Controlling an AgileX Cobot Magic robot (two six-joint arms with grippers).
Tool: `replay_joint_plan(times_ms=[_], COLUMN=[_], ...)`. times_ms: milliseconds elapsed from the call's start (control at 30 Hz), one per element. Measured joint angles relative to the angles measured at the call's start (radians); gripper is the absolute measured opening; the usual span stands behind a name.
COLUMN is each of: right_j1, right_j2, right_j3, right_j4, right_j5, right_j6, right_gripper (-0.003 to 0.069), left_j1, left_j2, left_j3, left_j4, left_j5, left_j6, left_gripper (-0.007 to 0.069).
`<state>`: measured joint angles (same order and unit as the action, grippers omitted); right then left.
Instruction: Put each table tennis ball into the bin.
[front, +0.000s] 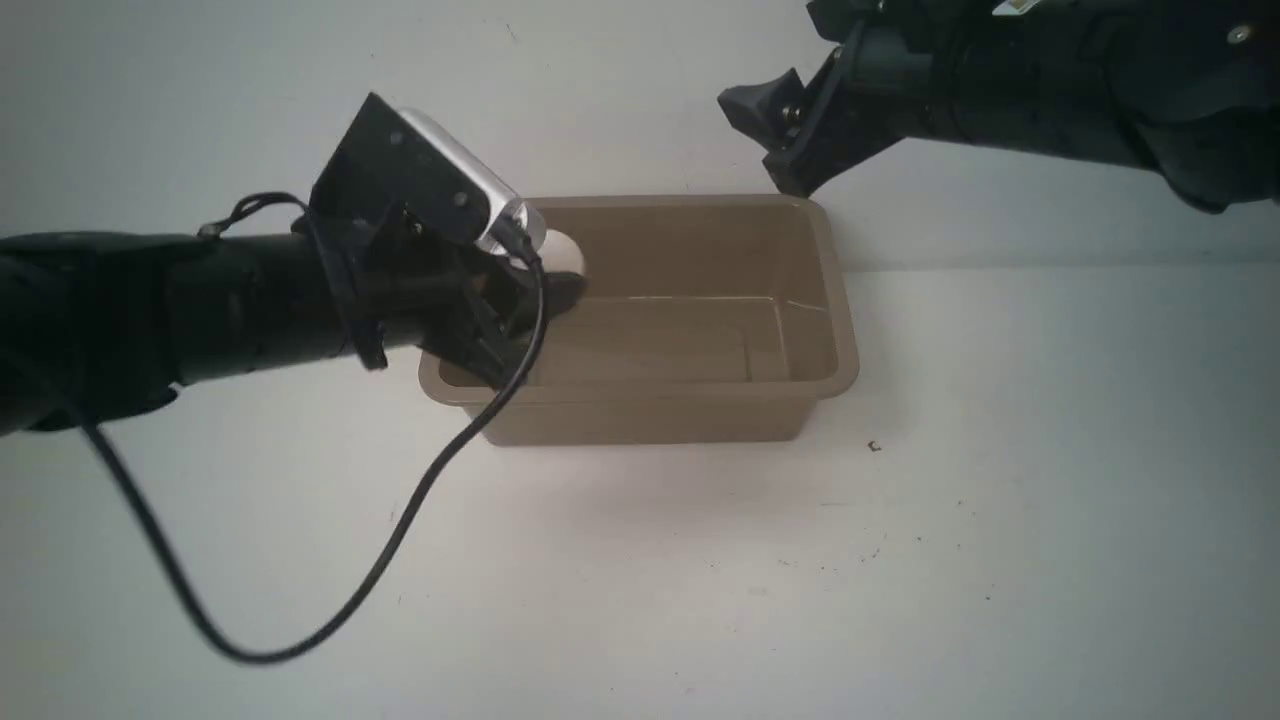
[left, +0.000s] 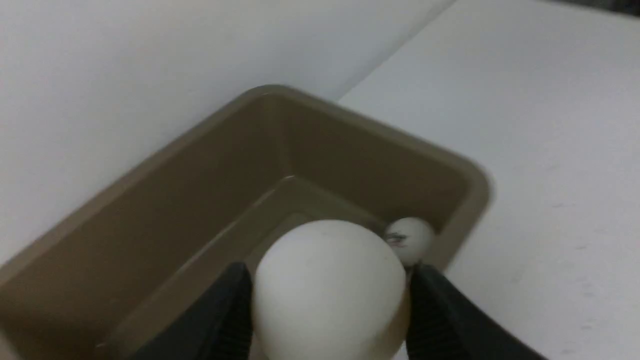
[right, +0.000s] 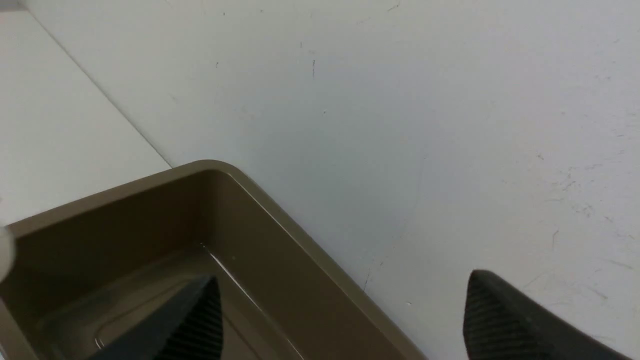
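1. The left gripper (front: 548, 278) is held over the left end of the bin (front: 840, 330), above the rim.
2. A white ball (left: 327, 290) is clamped between the left gripper's two black ribbed fingers (left: 227, 315). It is pressed from both sides and held clear of the bin floor.
3. In the front view, this held ball is partly covered by the silver camera housing (front: 455, 175) on the left wrist.
4. A second white ball (left: 410, 240), marked with a small dark print, is seen in the left wrist view. It lies on the bin floor in a corner, at the end away from the left gripper and close against the wall.
5. This second ball cannot be made out in the front view.
6. The right gripper (front: 765, 130) is raised above the far right corner of the bin and touches nothing.
7. Its fingers (right: 500, 315) are spread wide apart, with nothing held between them. In the right wrist view, one finger is seen over the inside of the bin and the other outside its rim.
8. The bin stands upright on the white table (front: 900, 580), close to the white wall behind it.
9. A black cable (front: 400, 520) is looped from the left wrist down across the table in front of the bin.
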<state>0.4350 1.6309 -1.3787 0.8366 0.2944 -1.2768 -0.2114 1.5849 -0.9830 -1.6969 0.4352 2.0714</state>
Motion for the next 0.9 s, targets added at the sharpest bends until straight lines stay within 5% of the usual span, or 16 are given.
replay_joint_plan(times_ms=[300,400,700,900], right_j1=[0.000,0.001,0.006,-0.050], right_j2=[-0.026,-0.084,-0.338,-0.540], right_j3=[0.000,0.000,0.000,-0.001], right_j4=[0.000,-0.008,-0.030,-0.079], right_j5=[-0.008,-0.010,-0.026,0.092], right_j6=[-0.009,-0.019,-0.035,0.169], right_gripper=[0.0589,0.0589,0.0589,0.0589], left_j1=[0.000,0.000,0.000,0.000], left_j2=[0.318,0.390,0.285,0.105], left_j3=[-0.246,-0.311,-0.302,-0.277], left_j4=[-0.002,-0.003,-0.004,-0.007], left_j5=[0.000,0.001,-0.086,-0.107], left_j6=[0.095,0.037,-0.131,-0.145], left_gripper=[0.0359,0.0442,0.0520,0.0502])
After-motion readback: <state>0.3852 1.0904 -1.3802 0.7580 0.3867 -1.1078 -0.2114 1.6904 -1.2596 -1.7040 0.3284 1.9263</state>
